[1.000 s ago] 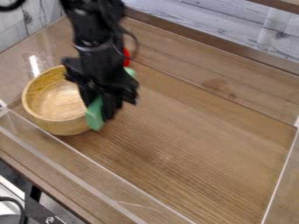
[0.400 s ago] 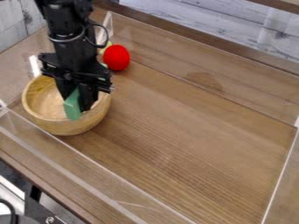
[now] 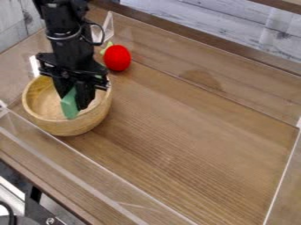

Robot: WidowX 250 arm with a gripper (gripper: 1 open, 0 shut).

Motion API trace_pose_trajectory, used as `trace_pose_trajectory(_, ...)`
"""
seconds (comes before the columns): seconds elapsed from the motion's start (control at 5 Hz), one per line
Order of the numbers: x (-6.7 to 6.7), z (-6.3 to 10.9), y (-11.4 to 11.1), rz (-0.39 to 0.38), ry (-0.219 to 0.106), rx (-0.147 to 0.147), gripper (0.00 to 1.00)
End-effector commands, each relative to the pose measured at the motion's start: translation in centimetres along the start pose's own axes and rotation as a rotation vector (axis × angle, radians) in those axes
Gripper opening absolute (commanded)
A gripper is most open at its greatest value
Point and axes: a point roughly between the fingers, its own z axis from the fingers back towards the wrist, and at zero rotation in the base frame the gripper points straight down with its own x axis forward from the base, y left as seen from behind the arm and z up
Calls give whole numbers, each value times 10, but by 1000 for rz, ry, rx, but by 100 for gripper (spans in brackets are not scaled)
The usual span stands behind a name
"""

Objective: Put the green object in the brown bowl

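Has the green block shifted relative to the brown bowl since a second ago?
Yes. The green block, held in the pincer, went leftward from beside the brown bowl's right rim to over its inside.

A red ball [image 3: 116, 57] rests on the wooden table [image 3: 200, 114]; clear walls [image 3: 141, 198] surround it.

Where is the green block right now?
The green block is at the left of the camera view, clamped in the gripper and hanging over the inside of the brown bowl, with the red ball behind.
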Motion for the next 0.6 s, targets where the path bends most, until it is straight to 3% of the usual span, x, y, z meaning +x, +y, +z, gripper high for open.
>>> trace_pose_trajectory(0.0,12,9,8,18,-27,5,100)
trace_pose_trajectory(0.4,15,12,14,57,-13,-2,100)
